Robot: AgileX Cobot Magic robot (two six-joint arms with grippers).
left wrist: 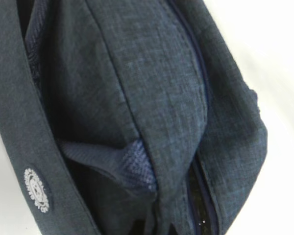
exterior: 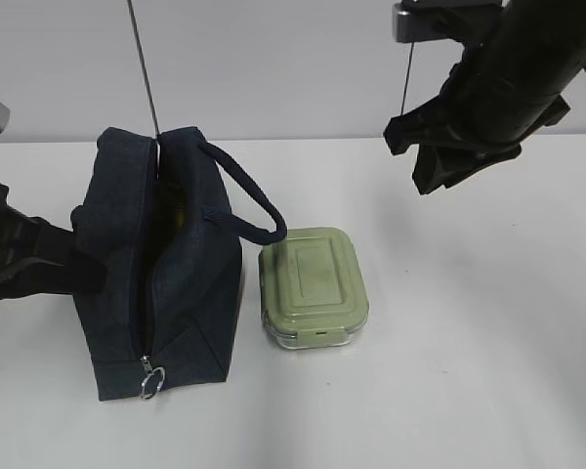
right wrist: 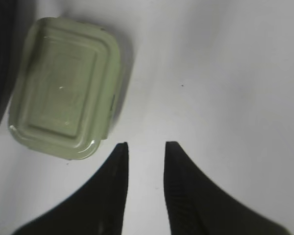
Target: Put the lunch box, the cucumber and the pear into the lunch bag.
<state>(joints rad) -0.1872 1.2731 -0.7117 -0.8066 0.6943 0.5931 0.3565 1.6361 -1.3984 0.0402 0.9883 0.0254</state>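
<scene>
The navy lunch bag stands at the left with its top zipper undone and its mouth gaping. My left gripper presses against the bag's left side. In the left wrist view the bag's fabric fills the frame and looks pinched at the bottom, with the fingers hidden. The sage-green lunch box sits on the table just right of the bag, lid on. My right gripper hangs high at the upper right, open and empty. In its own view the right gripper is right of the lunch box. The cucumber and the pear are out of view.
The bag's padded loop handle droops toward the lunch box. A metal ring pull hangs at the bag's near end. The white tabletop stretches to the right and front. A thin cable runs down behind the bag.
</scene>
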